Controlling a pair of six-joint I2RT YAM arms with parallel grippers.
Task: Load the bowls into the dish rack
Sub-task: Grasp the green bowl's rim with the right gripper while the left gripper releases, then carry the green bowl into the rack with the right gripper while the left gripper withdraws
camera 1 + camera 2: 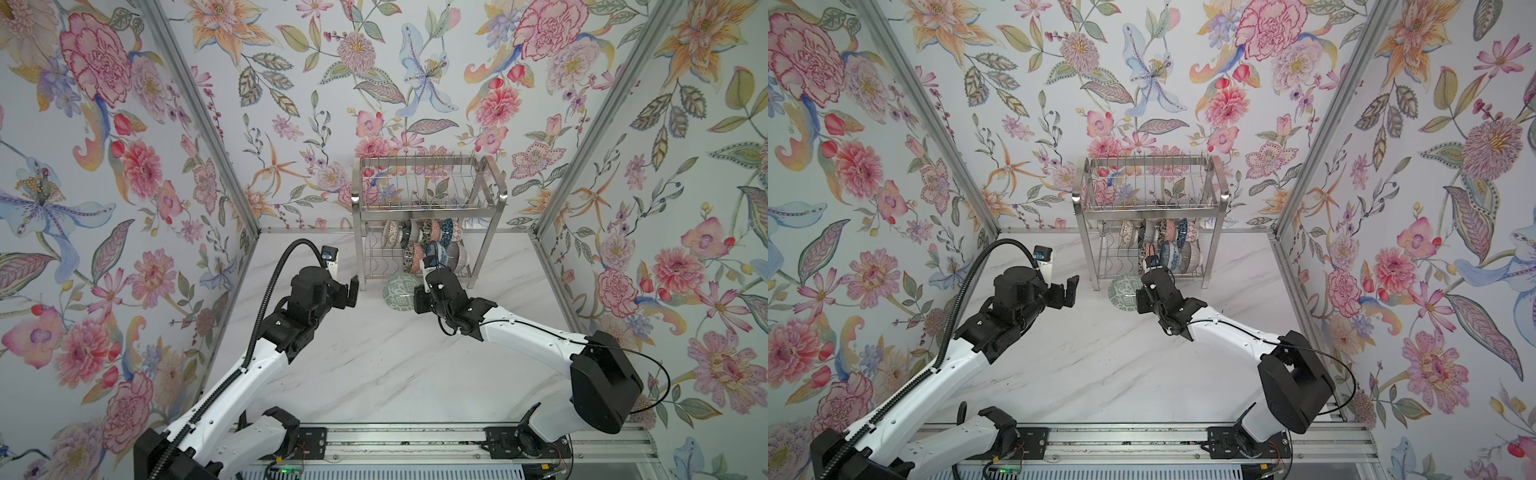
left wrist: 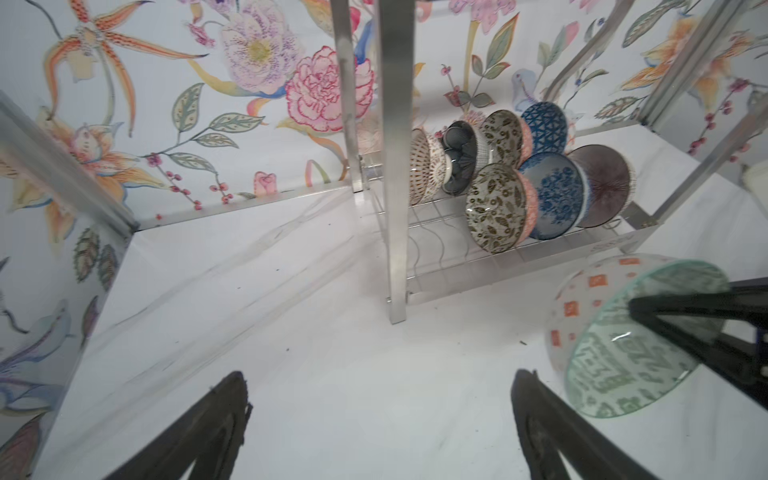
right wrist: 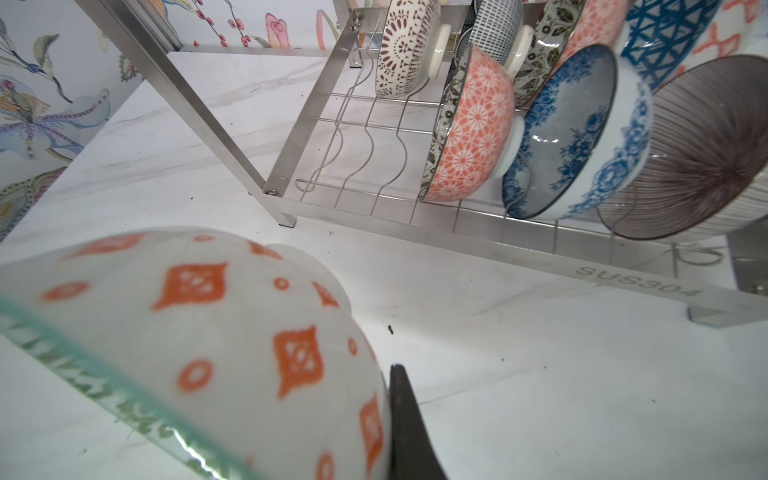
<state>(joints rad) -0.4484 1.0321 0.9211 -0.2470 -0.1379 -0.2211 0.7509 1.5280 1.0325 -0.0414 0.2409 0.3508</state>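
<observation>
The dish rack (image 1: 428, 187) (image 1: 1150, 187) stands at the back of the marble table. Several patterned bowls (image 1: 428, 245) (image 2: 519, 178) (image 3: 561, 133) stand on edge in its lower tier; the upper tier shows none. My right gripper (image 1: 419, 286) (image 3: 386, 415) is shut on the rim of a bowl that is green geometric inside and white with orange diamonds outside (image 1: 399, 291) (image 1: 1123, 293) (image 2: 623, 353) (image 3: 208, 332). It holds the bowl tilted, just in front of the rack's lower tier. My left gripper (image 1: 351, 289) (image 2: 380, 399) is open and empty, left of the rack's front leg.
The rack's flat steel front leg (image 2: 395, 166) stands close ahead of my left gripper. Wavy wire slots (image 3: 365, 145) at the lower tier's left hold no bowl. Floral walls close the cell on three sides, and an arm rail (image 1: 415, 440) runs along the front.
</observation>
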